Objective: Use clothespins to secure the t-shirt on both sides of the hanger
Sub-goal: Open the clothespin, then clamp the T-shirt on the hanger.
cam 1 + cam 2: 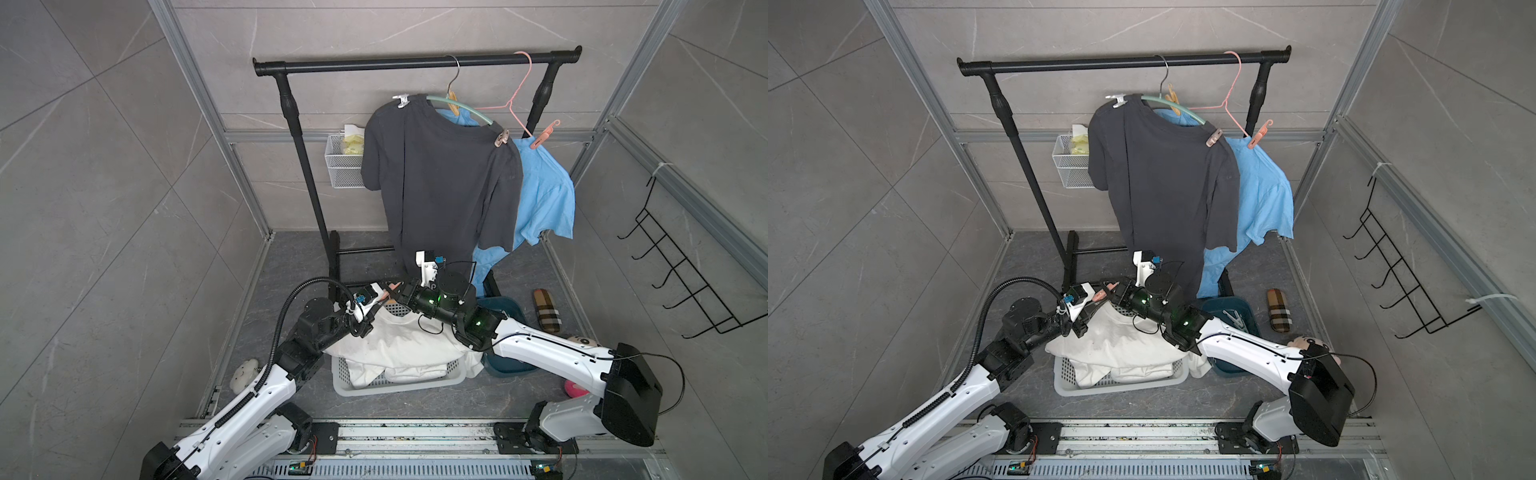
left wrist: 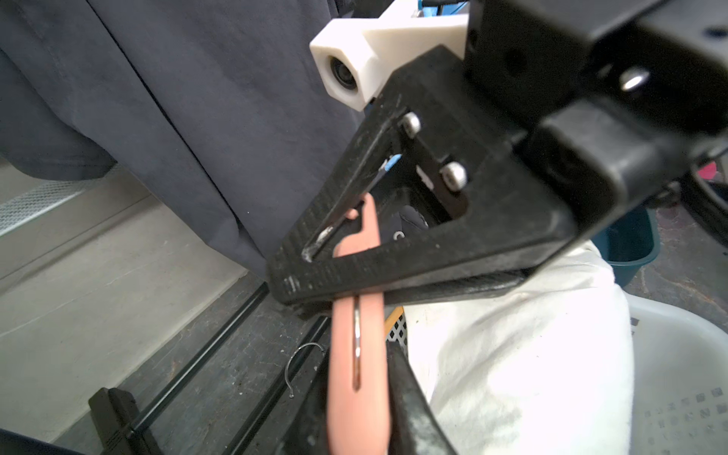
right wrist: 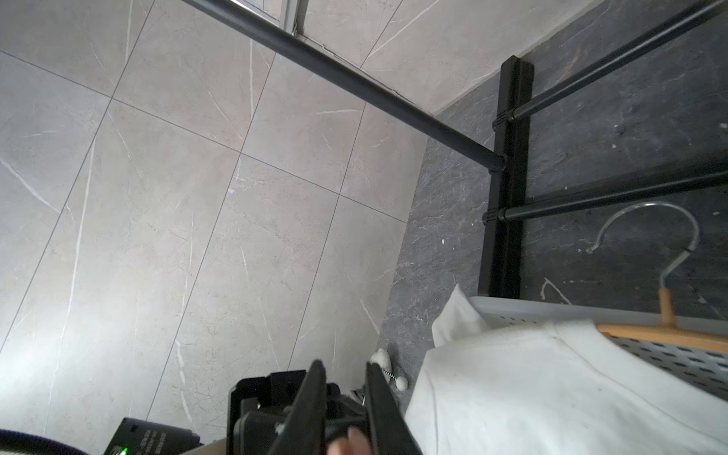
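one pink clothespin (image 2: 342, 362) points lengthwise into the right fingers (image 2: 413, 264).

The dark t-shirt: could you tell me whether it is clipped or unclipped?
Clipped: a pale clothespin grips one shoulder of the dark t-shirt, a tan clothespin the other.

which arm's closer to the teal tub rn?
Right. The right arm crosses over the teal tub in both top views; the left arm reaches over the white laundry basket.
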`<state>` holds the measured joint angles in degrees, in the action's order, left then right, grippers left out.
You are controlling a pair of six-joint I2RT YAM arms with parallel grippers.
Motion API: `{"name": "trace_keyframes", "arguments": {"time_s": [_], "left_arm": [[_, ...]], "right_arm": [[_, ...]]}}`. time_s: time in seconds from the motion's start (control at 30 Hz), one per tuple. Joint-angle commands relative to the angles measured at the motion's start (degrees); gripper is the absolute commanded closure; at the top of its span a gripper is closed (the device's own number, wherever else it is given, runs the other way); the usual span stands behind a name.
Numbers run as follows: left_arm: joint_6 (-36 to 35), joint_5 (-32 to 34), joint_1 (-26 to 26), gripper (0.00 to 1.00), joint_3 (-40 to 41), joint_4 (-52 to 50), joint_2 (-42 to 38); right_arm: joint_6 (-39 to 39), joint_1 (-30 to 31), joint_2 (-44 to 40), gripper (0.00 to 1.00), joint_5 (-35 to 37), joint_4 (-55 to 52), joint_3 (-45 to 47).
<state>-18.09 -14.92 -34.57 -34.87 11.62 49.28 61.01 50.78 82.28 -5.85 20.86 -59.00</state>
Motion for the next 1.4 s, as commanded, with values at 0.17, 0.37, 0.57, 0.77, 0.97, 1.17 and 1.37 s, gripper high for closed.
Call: {"name": "trace_keyframes", "arguments": {"time_s": [0.17, 0.37, 0.57, 0.77, 0.97, 1.17, 1.37], "left_arm": [[10.2, 0.8, 4.5, 0.41, -3.0, 0.2, -4.1], [22.0, 0.3, 14.0, 0.38, -2.8, 2.9, -5.9], [31.8, 2.5, 23.2, 0.38, -1.0, 5.9, -6.2], [36.5, -0.4, 28.5, 0.38, -1.1, 6.4, -4.1], [34.8, 0.0, 28.9, 0.38, -0.8, 5.8, -4.2], [34.2, -0.5, 28.9, 0.38, -0.9, 5.3, -3.8], [34.0, -1.4, 29.0, 0.38, -0.9, 5.3, -3.4]], "right_arm": [[-24.7, 0.0, 2.8, 1.00, 0.6, -4.7, -7.0], [-49.6, -0.5, 7.5, 1.00, -7.3, -0.2, -10.0], [-88.2, -0.5, 12.8, 1.00, -26.1, -7.8, -10.9], [-113.7, -0.7, 19.3, 1.00, -34.5, -17.6, -14.6], [-118.2, -3.9, 26.9, 1.00, -41.0, -17.1, -21.3], [-119.0, -4.7, 32.5, 1.00, -40.6, -16.9, -26.8], [-119.7, -5.0, 33.8, 1.00, -40.4, -18.9, -27.8]]}}
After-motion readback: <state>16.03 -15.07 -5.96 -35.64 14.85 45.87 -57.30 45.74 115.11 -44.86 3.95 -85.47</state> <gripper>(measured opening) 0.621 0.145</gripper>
